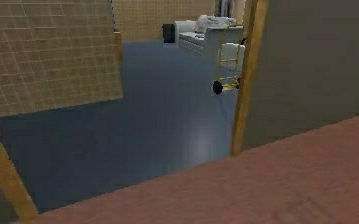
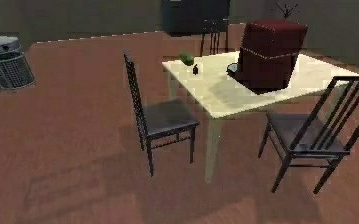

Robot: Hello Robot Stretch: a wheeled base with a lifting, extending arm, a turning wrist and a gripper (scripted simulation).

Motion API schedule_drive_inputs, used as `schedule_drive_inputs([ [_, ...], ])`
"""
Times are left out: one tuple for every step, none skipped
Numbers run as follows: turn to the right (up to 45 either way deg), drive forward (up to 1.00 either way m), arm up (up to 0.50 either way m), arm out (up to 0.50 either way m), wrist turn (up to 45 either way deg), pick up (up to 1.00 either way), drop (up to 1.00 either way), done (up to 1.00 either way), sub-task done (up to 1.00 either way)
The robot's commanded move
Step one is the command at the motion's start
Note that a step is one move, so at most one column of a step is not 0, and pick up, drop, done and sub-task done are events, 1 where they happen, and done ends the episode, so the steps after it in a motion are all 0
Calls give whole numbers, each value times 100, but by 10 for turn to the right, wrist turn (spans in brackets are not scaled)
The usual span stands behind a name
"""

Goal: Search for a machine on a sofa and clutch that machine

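One step in hand: search. Pale sofa (image 1: 199,38) stands far off, beyond blue floor (image 1: 137,110), past open door (image 1: 307,70). Pale lumps on it; machine not told apart at this range. Judgement: next move calls for driving through doorway toward sofa, keeping clear of door edge. Arm side view: worktop (image 2: 237,98) carries dark red box (image 2: 270,55), chair (image 2: 165,118) beside it. Fingers: state cannot be told.

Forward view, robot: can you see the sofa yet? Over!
White sofa far ahead, across blue floor. Machine on it: too small to tell. Open door beside the path.
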Motion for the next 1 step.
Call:
schedule_drive_inputs([
  [0, 100, 0, 0, 0, 0, 0, 0, 0],
])
